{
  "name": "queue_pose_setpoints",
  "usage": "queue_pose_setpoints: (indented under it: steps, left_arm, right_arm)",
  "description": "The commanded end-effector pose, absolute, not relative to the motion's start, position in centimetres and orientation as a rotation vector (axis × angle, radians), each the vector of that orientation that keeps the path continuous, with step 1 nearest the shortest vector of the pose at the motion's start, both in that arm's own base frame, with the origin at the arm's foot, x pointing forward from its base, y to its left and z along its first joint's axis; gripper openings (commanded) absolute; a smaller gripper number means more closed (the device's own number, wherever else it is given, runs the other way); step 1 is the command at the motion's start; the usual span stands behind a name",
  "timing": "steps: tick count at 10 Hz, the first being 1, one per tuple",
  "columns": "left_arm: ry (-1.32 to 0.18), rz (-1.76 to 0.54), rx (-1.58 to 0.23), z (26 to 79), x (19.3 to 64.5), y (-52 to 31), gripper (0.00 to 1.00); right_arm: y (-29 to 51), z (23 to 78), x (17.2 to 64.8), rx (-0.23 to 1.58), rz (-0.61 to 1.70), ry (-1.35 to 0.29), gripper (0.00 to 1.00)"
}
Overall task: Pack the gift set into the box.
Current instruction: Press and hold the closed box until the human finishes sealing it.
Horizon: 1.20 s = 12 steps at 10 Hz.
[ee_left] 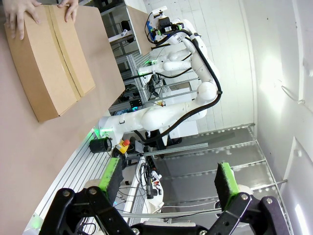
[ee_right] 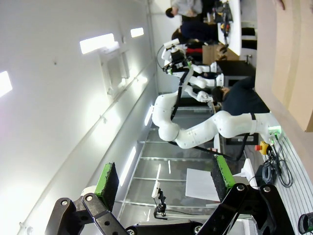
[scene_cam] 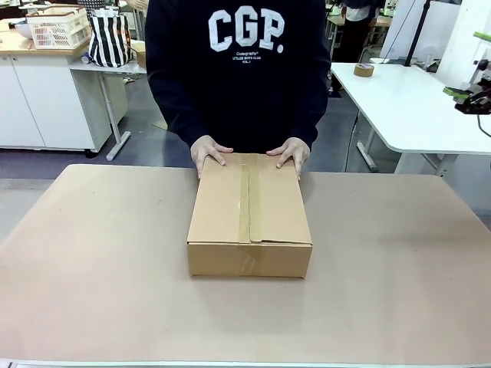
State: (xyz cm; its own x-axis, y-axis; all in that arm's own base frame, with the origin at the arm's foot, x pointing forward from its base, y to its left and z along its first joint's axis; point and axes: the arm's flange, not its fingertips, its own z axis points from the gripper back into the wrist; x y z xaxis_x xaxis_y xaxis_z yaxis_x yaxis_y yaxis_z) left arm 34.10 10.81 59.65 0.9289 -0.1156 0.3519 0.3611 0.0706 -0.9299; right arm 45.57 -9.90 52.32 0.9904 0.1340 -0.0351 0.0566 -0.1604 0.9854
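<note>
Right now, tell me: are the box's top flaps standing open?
No, the box has its flaps folded flat and shut, with a strip of tape running along the top seam.

"CGP." in large white letters on person's dark sweatshirt point(scene_cam: 245, 69); smaller print beneath unreadable.

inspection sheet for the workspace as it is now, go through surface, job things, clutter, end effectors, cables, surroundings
surface: tan table, box on its middle.
job's things: box closed, tape strip along the top seam; person's hand and other hand rest on its far end.
clutter: nothing seen on the table.
end effectors: left end effector open, holding nothing; right end effector open, holding nothing.
cables: black cable on the right arm; loose leads off the table's side.
surroundings: white side table with tape roll; striped bag and white basket behind.
</note>
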Motion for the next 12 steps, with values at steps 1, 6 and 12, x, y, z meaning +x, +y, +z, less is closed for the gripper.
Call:
queue_pose_setpoints:
  steps: [1,6,12]
  left_arm:
    - [-0.221,-0.385,-1.481,60.0,34.0,10.9,1.0]
    - [-0.221,-0.385,-1.481,60.0,34.0,10.9,1.0]
    - [-0.699,-1.199,-0.963,57.9,37.1,2.2,1.0]
  right_arm:
    - [-10.6,52.7,45.4,1.754,0.079,0.134,1.0]
    - [-9.9,52.3,45.6,1.733,0.068,0.143,1.0]
    - [-3.4,53.7,50.4,1.036,1.034,-0.515,1.0]
